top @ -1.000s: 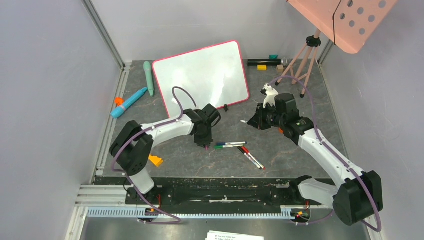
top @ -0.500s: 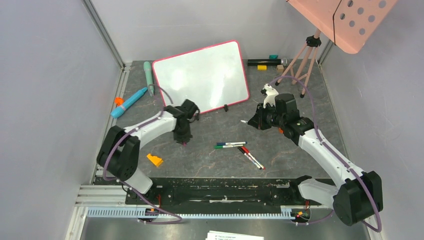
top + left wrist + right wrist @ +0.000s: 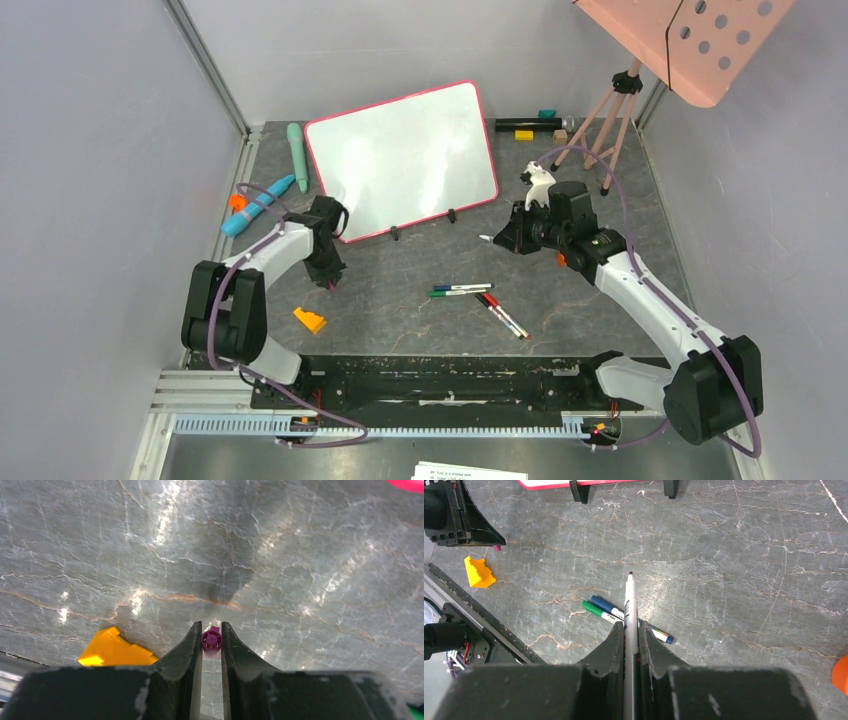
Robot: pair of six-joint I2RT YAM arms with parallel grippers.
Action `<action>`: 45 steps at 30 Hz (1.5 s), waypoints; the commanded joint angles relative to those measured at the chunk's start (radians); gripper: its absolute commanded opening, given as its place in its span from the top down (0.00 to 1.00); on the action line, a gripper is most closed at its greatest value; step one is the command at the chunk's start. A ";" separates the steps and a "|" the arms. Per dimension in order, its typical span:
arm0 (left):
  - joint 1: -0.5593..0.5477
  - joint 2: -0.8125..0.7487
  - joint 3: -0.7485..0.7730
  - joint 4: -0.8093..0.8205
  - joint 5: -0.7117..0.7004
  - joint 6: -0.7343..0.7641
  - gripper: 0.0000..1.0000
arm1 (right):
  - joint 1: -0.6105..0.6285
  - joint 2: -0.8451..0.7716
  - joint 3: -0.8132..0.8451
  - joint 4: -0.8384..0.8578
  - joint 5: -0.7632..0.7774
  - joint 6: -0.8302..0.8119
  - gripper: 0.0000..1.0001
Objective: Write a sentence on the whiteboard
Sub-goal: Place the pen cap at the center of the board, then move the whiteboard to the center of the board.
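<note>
The whiteboard [image 3: 400, 160], white with a pink-red rim, stands tilted at the back centre on two black clip feet; its rim shows in the right wrist view [image 3: 549, 485]. No sentence shows on its face. My left gripper [image 3: 331, 284] [image 3: 211, 630] hangs just above the table below the board's lower left corner, shut on a small purple marker cap [image 3: 211, 640]. My right gripper [image 3: 508, 238] [image 3: 631, 627] is to the right of the board's front edge, shut on an uncapped grey marker [image 3: 630, 600] whose dark tip points left toward the left arm.
Blue and green markers [image 3: 462, 290] and a red one [image 3: 503, 315] lie at the table's middle. An orange block [image 3: 311, 320] sits near the left gripper. Blue [image 3: 258, 205] and teal [image 3: 297, 155] pens lie left of the board. A tripod [image 3: 605, 120] with a pink perforated panel [image 3: 690, 40] stands back right.
My left arm has swung left from beside the loose markers to below the board's left corner, carrying the cap. The right arm has barely shifted.
</note>
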 commanded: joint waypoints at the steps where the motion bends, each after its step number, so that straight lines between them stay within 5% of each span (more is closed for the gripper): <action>1: 0.035 0.025 0.013 0.031 -0.024 0.061 0.82 | -0.002 0.009 0.059 0.025 -0.006 -0.001 1.00; 6: 0.035 -0.030 0.017 0.031 -0.016 0.073 0.41 | -0.002 0.020 0.070 0.026 -0.004 -0.001 1.00; 14: 0.035 -0.138 0.075 -0.015 -0.005 0.112 0.28 | -0.002 0.043 0.091 0.048 -0.009 0.017 1.00; 20: 0.035 -0.330 0.034 0.220 0.207 0.205 0.01 | -0.002 0.064 0.122 0.051 -0.018 0.037 1.00; 27: 0.106 -0.468 -0.100 0.576 0.173 0.258 0.00 | -0.002 0.077 0.165 0.009 -0.037 0.062 1.00; 30: 0.163 -0.471 -0.157 0.766 0.334 0.356 0.00 | -0.002 0.083 0.191 -0.029 -0.038 0.053 1.00; 38: 0.452 -0.149 -0.096 1.174 0.942 0.103 0.00 | -0.002 0.104 0.263 -0.101 -0.042 0.037 1.00; 41: 0.501 -0.074 -0.076 1.293 0.964 0.045 0.00 | -0.002 0.106 0.272 -0.118 -0.040 0.028 1.00; 45: 0.512 0.027 0.040 1.240 1.043 0.092 0.00 | -0.001 0.105 0.264 -0.125 -0.037 0.024 1.00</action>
